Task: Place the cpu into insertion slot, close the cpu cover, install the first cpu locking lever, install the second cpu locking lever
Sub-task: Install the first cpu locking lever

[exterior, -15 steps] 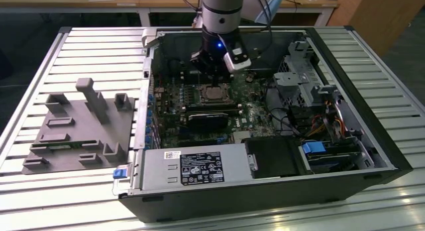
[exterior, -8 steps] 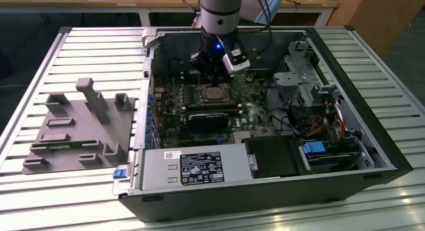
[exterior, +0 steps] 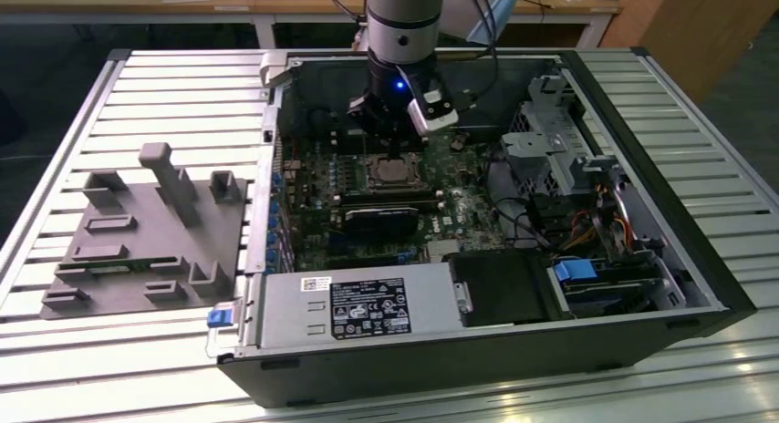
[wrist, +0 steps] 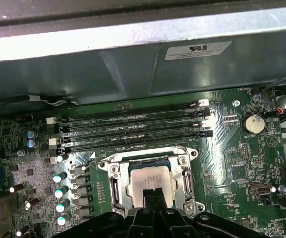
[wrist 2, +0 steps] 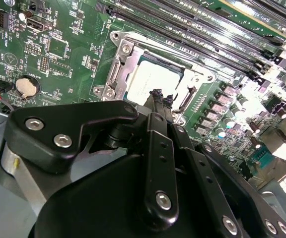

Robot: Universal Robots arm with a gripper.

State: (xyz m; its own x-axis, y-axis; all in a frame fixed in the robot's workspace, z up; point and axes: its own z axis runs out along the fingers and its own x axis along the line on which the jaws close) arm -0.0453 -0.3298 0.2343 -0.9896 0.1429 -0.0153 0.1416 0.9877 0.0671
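The silvery cpu point(wrist: 150, 174) lies in the insertion slot point(exterior: 392, 172) of the green motherboard. The cpu cover point(wrist: 144, 154), a metal frame with a square window, lies flat around the chip point(wrist 2: 155, 74). My gripper point(wrist: 153, 195) hangs just above the edge of the socket, its two black fingertips point(wrist 2: 156, 95) pressed together with nothing between them. In the exterior view the gripper point(exterior: 387, 136) stands upright inside the open computer case, over the socket. I cannot make out how the locking levers along the frame's sides stand.
Long black memory slots point(wrist: 133, 131) run beside the socket, and a coin battery point(wrist: 253, 123) sits on the board. The case holds a grey power supply point(exterior: 353, 309), a drive cage point(exterior: 554, 140) and cables. A grey fixture point(exterior: 146, 232) lies on the slatted table.
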